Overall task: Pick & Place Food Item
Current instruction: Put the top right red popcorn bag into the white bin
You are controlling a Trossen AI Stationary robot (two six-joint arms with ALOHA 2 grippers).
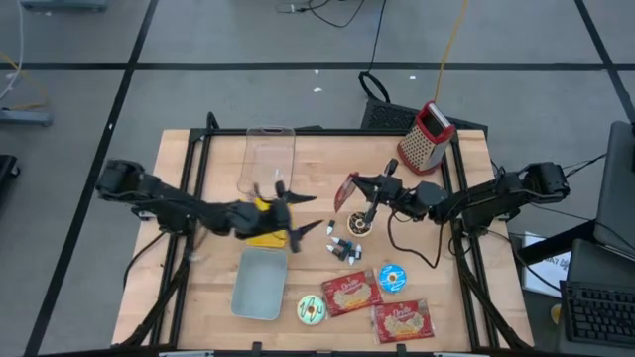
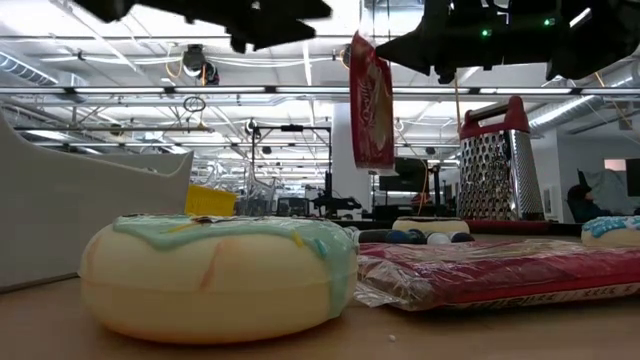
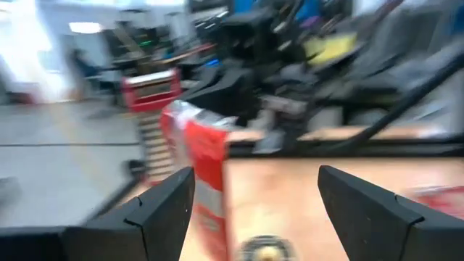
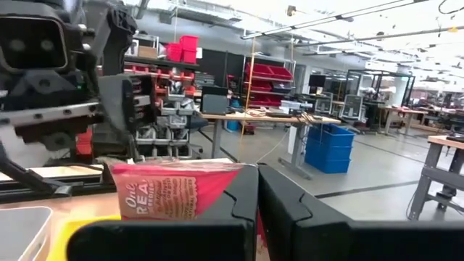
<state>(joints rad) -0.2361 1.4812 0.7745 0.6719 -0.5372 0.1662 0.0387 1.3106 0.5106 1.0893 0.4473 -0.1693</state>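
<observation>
The right gripper [image 1: 349, 188] pinches a red snack packet [image 1: 344, 192] aloft near the grater [image 1: 427, 137]; light and crinkly, best held by its edge, while the left gripper [image 1: 303, 213] gapes wide.

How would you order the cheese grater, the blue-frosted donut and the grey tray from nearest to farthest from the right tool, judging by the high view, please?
From the right tool, shut on the red snack packet:
1. Cheese grater, toward the table's back right corner.
2. Blue-frosted donut, toward the front; close to the grater's distance, so this order is tentative.
3. Grey tray, front left, clearly farthest.
</observation>
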